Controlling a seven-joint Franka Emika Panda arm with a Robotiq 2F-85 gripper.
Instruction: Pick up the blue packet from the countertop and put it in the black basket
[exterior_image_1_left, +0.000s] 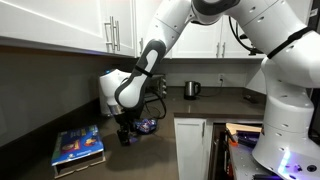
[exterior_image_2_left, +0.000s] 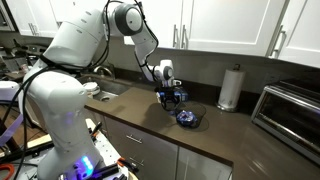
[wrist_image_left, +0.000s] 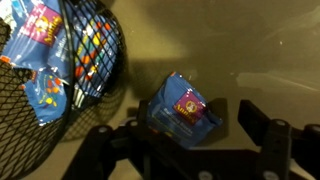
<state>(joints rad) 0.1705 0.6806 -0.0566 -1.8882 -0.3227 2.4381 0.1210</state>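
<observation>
While the dark worktop (exterior_image_2_left: 140, 118) under white cabinets (exterior_image_2_left: 215, 25) bears basket (wrist_image_left: 60, 70) and packet (wrist_image_left: 185, 105), the arm (exterior_image_2_left: 125, 17) bends down, claw (exterior_image_2_left: 170, 98) spread over the packet.

- one blue packet (wrist_image_left: 183, 108), outside the basket
- one black basket (wrist_image_left: 105, 50), wire-sided
- at least two colourful packets (wrist_image_left: 45, 90) inside that basket; the exact number cannot be told
- one paper-towel roll (exterior_image_2_left: 231, 88)
- one silver toaster oven (exterior_image_2_left: 290, 112)
- one kettle (exterior_image_1_left: 192, 88)
- one large flat blue box (exterior_image_1_left: 78, 146) with coloured print
</observation>
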